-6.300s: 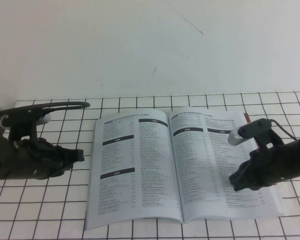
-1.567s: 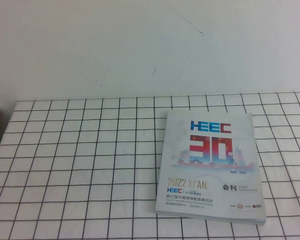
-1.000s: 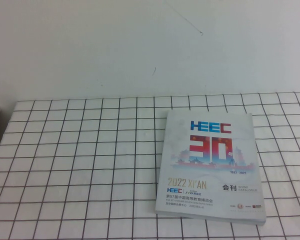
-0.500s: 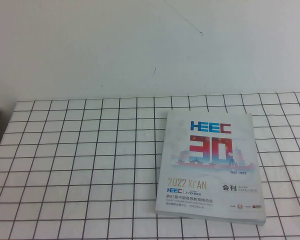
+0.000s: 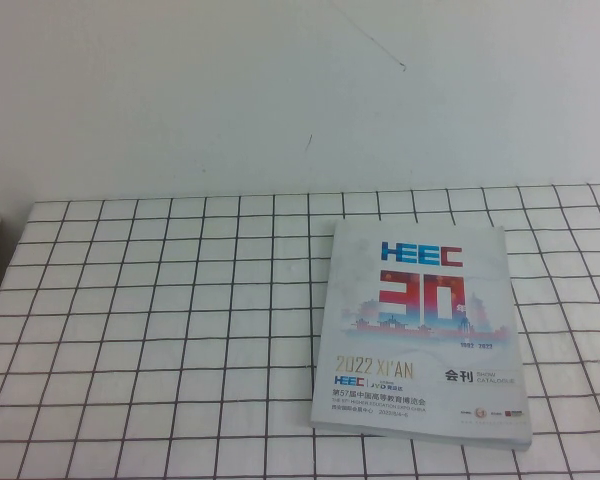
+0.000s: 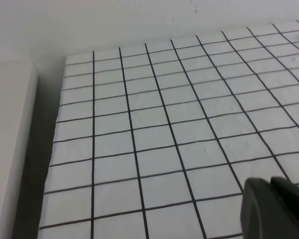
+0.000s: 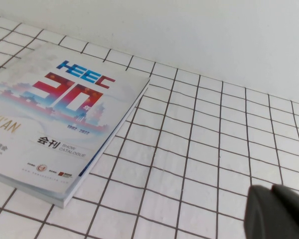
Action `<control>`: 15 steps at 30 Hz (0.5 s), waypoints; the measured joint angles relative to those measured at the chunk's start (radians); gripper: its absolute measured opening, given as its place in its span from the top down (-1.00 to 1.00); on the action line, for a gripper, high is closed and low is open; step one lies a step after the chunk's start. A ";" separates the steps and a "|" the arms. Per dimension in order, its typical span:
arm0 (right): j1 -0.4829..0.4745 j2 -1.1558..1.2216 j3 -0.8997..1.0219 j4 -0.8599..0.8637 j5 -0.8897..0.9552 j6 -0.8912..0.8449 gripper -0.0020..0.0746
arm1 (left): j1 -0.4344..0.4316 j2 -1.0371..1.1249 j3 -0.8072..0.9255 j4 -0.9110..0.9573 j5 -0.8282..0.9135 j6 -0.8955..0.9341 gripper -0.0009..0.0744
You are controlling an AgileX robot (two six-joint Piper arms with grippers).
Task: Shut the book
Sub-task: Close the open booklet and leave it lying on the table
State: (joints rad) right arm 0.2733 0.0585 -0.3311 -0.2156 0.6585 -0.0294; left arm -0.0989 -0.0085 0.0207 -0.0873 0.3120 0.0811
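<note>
The book (image 5: 420,335) lies closed and flat on the surface (image 5: 130,330), a white sheet ruled with a black grid. It sits in the right half, and its near end is close to the near edge of the surface. Its front faces up, showing "HEEC" in blue letters with a red C, a large red and blue "30" and "2022 XI'AN" in gold. Its sides run roughly in line with the grid. Nothing rests on it or touches it.

Neither arm appears in the high view. The left gripper (image 6: 275,205) shows only as a dark tip at the rim of the left wrist view. It appears to hang above the left part of the surface, near the left edge and well apart from the book. Whether it is spread or pressed together cannot be told from so small a piece.

The right gripper (image 7: 278,211) is likewise just a dark tip in the right wrist view. It is held above bare grid toward the right edge of the surface, beside the book but not touching it. Its state cannot be told either.

A plain white wall (image 5: 280,90) rises behind the far edge. A pale block (image 6: 10,149) stands just off the left edge.
</note>
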 joint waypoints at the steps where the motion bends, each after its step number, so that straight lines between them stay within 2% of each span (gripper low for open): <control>1: 0.000 0.000 0.000 0.000 0.000 0.000 0.95 | 0.000 -0.002 0.000 0.000 0.000 -0.009 0.99; 15: 0.000 0.000 0.000 0.000 0.000 0.000 0.95 | 0.000 -0.002 -0.002 0.008 0.005 -0.101 0.99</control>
State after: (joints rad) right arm 0.2733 0.0585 -0.3311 -0.2156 0.6585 -0.0294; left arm -0.0989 -0.0104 0.0192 -0.0796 0.3169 -0.0203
